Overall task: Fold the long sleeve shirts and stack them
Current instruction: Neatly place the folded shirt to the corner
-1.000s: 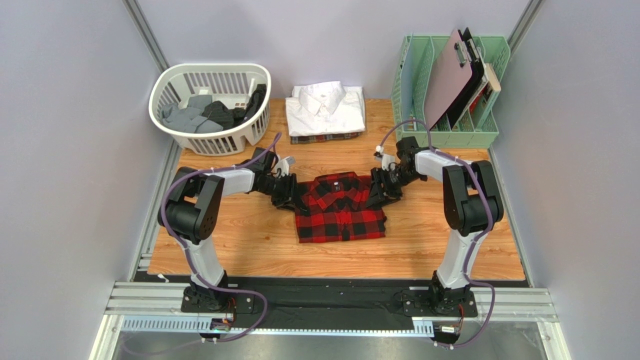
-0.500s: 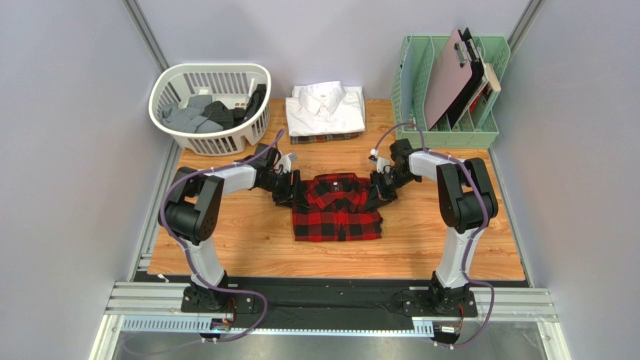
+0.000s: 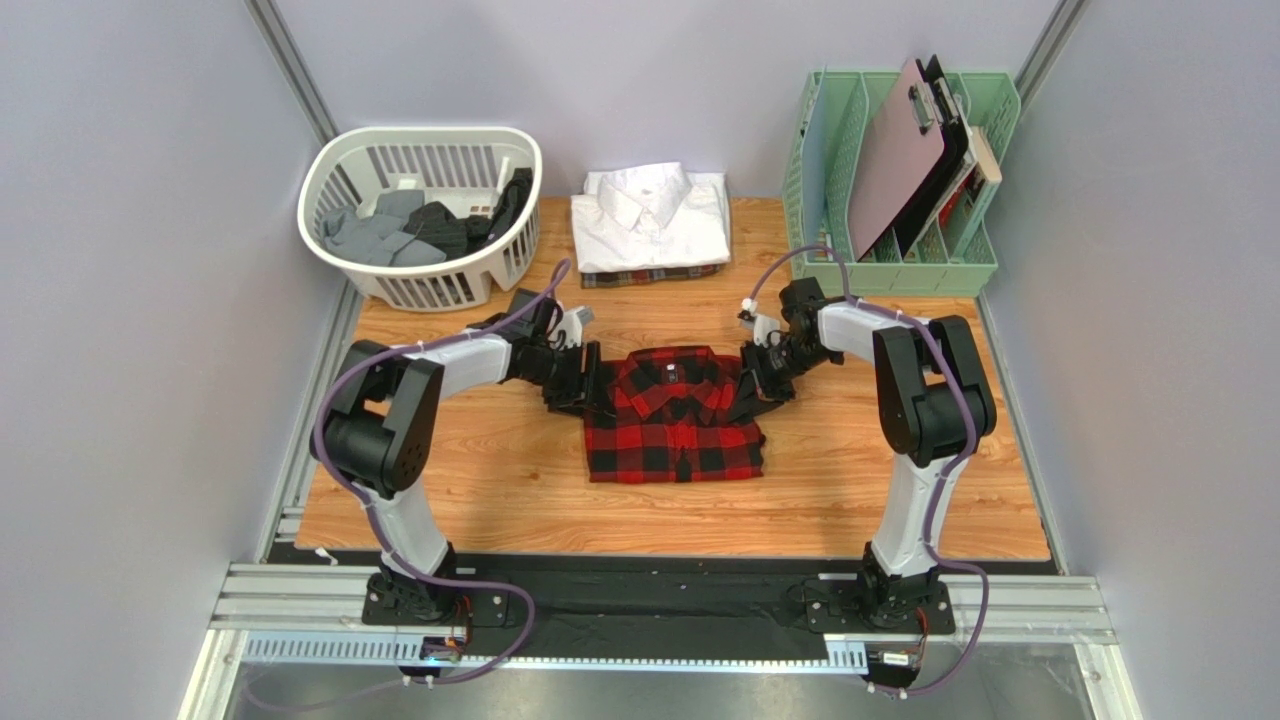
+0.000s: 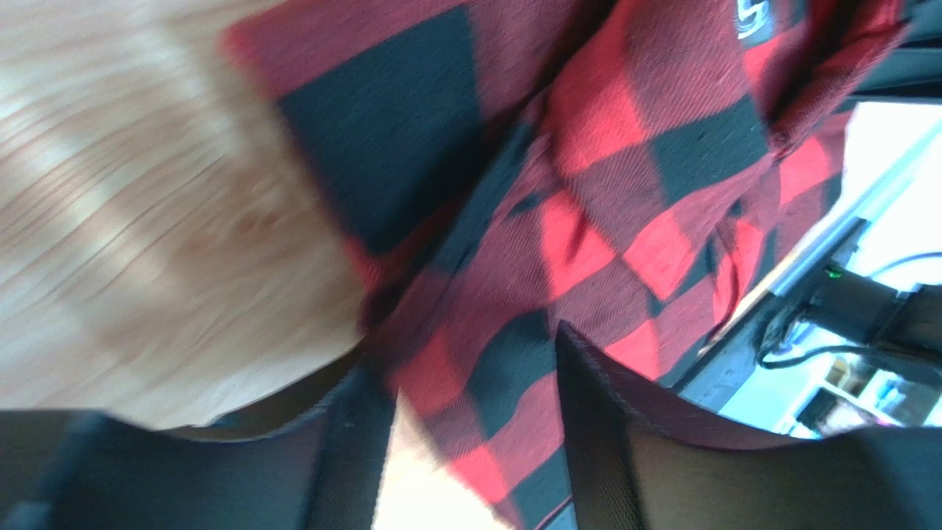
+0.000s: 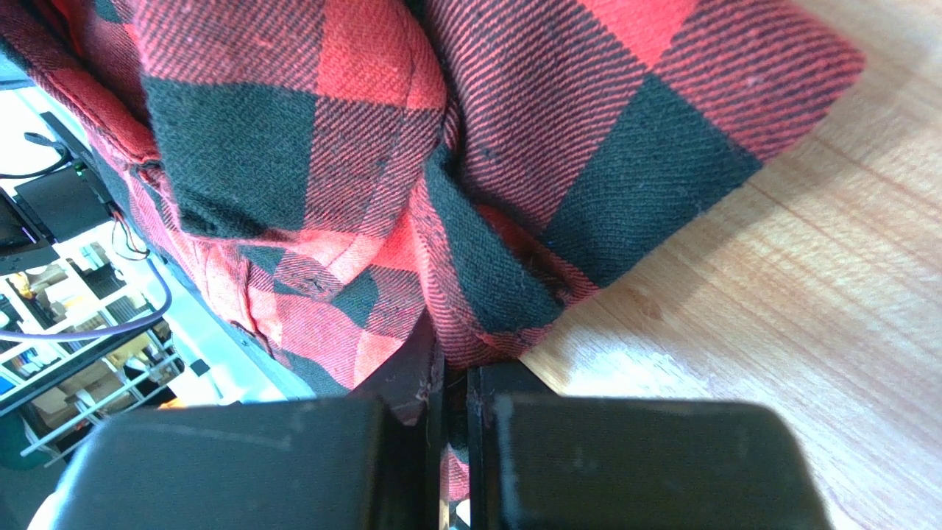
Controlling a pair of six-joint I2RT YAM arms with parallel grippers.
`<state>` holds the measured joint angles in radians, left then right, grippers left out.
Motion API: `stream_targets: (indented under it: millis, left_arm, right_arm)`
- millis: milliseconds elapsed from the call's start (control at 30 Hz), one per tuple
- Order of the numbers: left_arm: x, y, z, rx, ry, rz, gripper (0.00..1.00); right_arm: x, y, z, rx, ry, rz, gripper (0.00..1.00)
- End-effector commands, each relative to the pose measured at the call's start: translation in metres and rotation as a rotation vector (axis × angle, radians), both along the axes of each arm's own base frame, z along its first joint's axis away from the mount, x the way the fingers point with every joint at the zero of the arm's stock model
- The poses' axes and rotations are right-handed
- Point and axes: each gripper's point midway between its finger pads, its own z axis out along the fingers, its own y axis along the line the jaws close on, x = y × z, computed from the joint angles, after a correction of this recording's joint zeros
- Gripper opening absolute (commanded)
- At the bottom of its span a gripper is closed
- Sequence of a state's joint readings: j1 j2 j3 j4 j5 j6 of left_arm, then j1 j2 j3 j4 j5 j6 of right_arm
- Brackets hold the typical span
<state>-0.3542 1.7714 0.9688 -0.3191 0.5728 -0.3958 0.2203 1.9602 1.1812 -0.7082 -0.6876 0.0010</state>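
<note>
The left arm (image 3: 394, 518) and right arm (image 3: 908, 518) are showing white links and bulky black joints. A purple cable (image 3: 531, 608) is looping along each, trailing from black bases toward 6 o'clock.

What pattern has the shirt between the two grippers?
The flannel shirt has red-and-black checks, clearest in the right wrist view.

Both arms reach inward, low; left gripper (image 3: 591, 389) parted; right gripper (image 3: 747, 381) pinched shut.

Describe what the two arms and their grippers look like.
The left arm and right arm share one build: light grey shells, bulky black joints, black base plates. A purple cable loops along each. The left gripper and right gripper are black, each with two flat fingers.
</note>
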Motion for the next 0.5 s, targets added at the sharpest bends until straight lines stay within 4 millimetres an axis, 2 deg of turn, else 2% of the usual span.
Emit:
stream_targets:
  millis: [0,67,100,200,300,467]
  left_arm:
    - [-0.008,-0.008,-0.029,0.004,0.056,-0.019,0.48]
    - [-0.008,-0.008,-0.027,0.009,0.056,-0.024,0.36]
    - [-0.006,-0.006,-0.025,0.023,0.042,-0.026,0.24]
    - [0.008,0.003,-0.009,0.092,-0.025,-0.029,0.00]
    - [0.020,0.012,0.009,0.156,-0.088,-0.038,0.00]
    - [0.039,0.015,0.050,0.172,-0.236,-0.051,0.00]
  right_arm:
    - [0.004,-0.014,-0.036,-0.134,-0.020,0.021,0.00]
    - [0.007,-0.014,-0.033,-0.139,-0.032,0.020,0.00]
    - [0.009,-0.013,-0.031,-0.138,-0.043,0.022,0.00]
    - [0.024,-0.012,-0.017,-0.142,-0.107,0.004,0.00]
    - [0.043,-0.012,0.005,-0.150,-0.191,-0.012,0.00]
    - [0.086,-0.009,0.059,-0.160,-0.348,-0.066,0.00]
